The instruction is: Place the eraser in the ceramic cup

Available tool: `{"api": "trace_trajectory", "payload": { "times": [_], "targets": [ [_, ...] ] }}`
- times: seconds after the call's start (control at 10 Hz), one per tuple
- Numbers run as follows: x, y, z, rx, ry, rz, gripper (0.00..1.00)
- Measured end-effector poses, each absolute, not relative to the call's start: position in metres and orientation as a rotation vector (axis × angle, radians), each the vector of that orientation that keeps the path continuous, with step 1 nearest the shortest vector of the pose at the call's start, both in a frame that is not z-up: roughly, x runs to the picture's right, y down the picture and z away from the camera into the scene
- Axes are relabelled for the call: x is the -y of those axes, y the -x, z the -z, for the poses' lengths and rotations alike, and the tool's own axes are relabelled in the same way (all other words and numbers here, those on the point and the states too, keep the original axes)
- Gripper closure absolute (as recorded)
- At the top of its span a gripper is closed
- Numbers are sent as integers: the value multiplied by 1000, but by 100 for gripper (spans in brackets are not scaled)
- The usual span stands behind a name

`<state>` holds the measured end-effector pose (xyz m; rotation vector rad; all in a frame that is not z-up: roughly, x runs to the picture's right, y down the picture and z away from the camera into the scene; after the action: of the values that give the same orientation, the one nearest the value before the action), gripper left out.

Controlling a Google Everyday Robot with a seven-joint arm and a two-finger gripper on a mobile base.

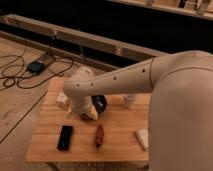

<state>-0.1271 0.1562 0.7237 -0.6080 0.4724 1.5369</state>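
Closest to the camera is the broad white shell of my arm (182, 107), filling the right side and reaching left across the wooden table (120, 125). Along the table's near edge lie three things in a row, apart from one another: the eraser (65, 137), flat and black, towards the left; a reddish-brown stick (99, 135) near the middle; and a pale block (142, 138) to the right, close to where my arm cuts off the view. The eraser lies on the bare wood with nothing touching it. Further in, my gripper (87, 113) hangs at the end of the downturned wrist, above the table behind the eraser and just at the left rim of the dark bowl (101, 103) — whether it is apart or together I cannot tell, and I see nothing in it. The bowl is half covered by my wrist. Left of the wrist lies a small white bottle (61, 100). Right of the bowl, the ceramic cup (130, 101) peeks out under my forearm, well apart from the eraser. Beyond the table, dark cables (20, 75) loop over the floor around a small black box (36, 66), and a long rail (100, 42) runs along the dark far wall.
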Motion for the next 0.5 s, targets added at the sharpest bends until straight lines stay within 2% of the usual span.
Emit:
{"api": "trace_trajectory", "payload": {
  "times": [0.5],
  "targets": [
    [-198, 183, -743, -445, 665, -1445, 20]
  ]
}}
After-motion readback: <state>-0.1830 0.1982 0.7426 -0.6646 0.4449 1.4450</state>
